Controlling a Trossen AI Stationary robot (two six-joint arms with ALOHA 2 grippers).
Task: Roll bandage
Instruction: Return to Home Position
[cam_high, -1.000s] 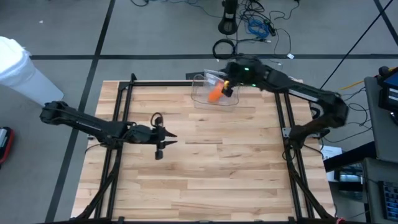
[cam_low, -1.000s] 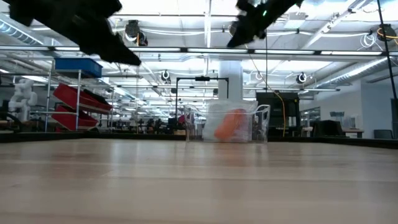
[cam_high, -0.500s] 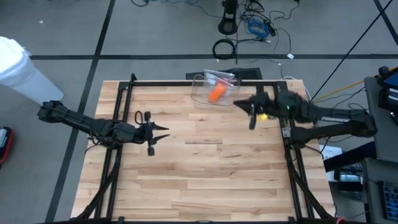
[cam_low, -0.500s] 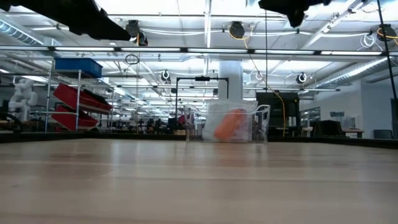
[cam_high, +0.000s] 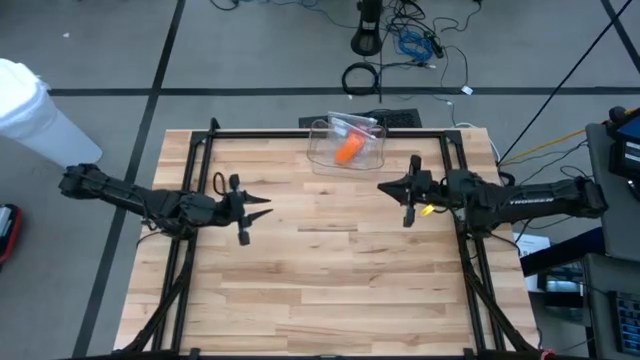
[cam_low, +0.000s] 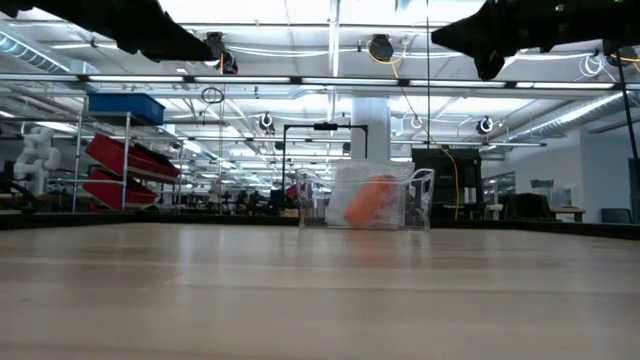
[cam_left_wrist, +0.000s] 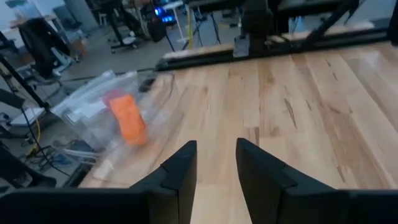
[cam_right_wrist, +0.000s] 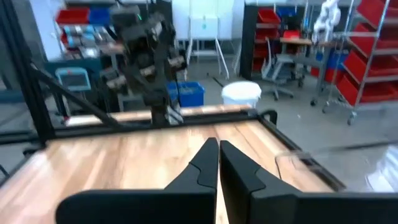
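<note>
At the counter's (cam_high: 320, 280) far edge, the clear plastic bin (cam_high: 320, 152) holding the orange bandage (cam_high: 348, 150) could be struck if the closed, empty right claw (cam_high: 384, 188) swings; left claw (cam_high: 262, 203) narrowly parted.

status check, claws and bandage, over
Left claw open, empty, above table, left side. Right claw shut, empty, right side. Orange bandage inside clear bin at far edge. Nothing in the way.

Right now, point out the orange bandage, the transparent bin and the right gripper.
orange bandage (cam_high: 347, 151), high view, middle of its orange body.
transparent bin (cam_high: 318, 150), high view, its left wall.
right gripper (cam_right_wrist: 217, 146), right wrist view, where the shut fingertips meet.
</note>
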